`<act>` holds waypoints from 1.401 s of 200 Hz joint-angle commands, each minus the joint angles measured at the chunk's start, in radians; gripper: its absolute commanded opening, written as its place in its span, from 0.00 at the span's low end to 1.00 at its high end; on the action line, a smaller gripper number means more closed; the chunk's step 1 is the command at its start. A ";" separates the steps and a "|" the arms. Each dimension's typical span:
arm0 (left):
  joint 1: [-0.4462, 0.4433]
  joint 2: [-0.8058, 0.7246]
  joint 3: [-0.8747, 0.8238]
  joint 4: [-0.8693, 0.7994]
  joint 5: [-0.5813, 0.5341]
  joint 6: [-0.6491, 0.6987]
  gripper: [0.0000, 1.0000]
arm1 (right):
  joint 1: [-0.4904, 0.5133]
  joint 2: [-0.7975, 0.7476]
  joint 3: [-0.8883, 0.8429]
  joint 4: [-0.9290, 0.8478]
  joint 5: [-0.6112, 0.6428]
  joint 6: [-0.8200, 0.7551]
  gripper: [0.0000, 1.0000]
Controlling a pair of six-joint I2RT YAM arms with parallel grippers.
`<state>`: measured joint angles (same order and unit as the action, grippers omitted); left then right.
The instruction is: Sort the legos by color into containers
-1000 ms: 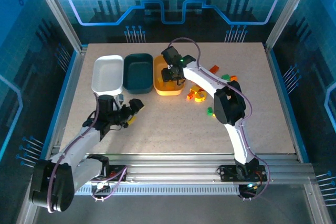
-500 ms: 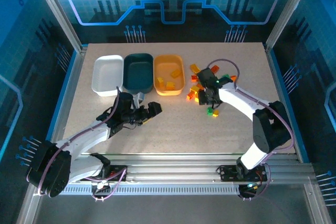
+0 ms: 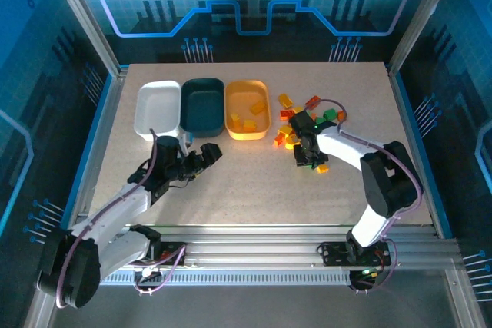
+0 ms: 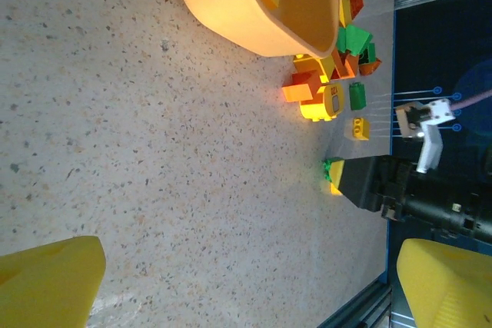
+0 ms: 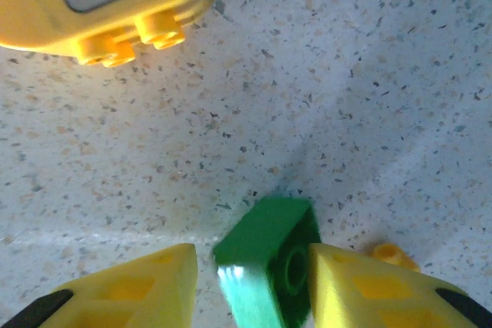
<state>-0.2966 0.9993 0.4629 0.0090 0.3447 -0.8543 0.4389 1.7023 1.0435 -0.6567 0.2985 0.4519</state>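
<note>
Orange rounded plastic tub (image 3: 247, 137), upper centre, holds few yellow-orange bricks (image 3: 249, 123); most loose bricks (image 3: 286, 137) remain centre-right, unsorted. Right gripper (image 5: 250, 263) straddles small green plastic brick (image 5: 269, 266), jaws not yet clamped; left gripper (image 3: 206, 153) spread, holding nothing.

Speckled table (image 3: 254, 190) looks matt and grainy; the green brick (image 5: 265, 263) is glossy plastic, the orange tub (image 4: 223, 9) smooth plastic; frame rails (image 3: 254, 237) are ribbed metal

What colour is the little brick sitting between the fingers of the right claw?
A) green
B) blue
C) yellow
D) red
A: the right wrist view shows a green brick sitting between the yellow fingers of the right claw.
</note>
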 commanded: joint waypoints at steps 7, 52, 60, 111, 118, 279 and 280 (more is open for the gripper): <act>0.024 -0.075 -0.037 -0.067 -0.003 0.024 0.99 | 0.003 0.036 0.029 0.010 -0.018 -0.007 0.39; 0.045 -0.122 -0.035 -0.110 -0.003 0.043 0.99 | 0.003 0.039 0.035 0.012 -0.014 -0.012 0.33; 0.045 -0.120 -0.031 -0.113 -0.004 0.045 0.99 | 0.004 0.036 0.034 0.013 -0.010 -0.009 0.31; 0.104 -0.143 0.000 -0.163 0.002 0.074 0.99 | 0.047 -0.066 0.069 0.001 -0.008 0.003 0.26; 0.120 -0.147 0.002 -0.170 0.004 0.071 0.99 | 0.062 -0.071 0.087 -0.003 -0.017 0.007 0.26; 0.459 -0.088 -0.096 0.027 0.273 -0.127 0.99 | 0.371 0.788 1.375 -0.079 -0.207 -0.033 0.33; 0.460 -0.088 -0.095 0.027 0.273 -0.127 0.99 | 0.371 0.791 1.381 -0.082 -0.207 -0.032 0.34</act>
<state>0.1570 0.9154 0.3305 -0.0032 0.5335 -1.0122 0.8112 2.4279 2.2890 -0.6445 0.1249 0.4416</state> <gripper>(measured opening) 0.990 0.293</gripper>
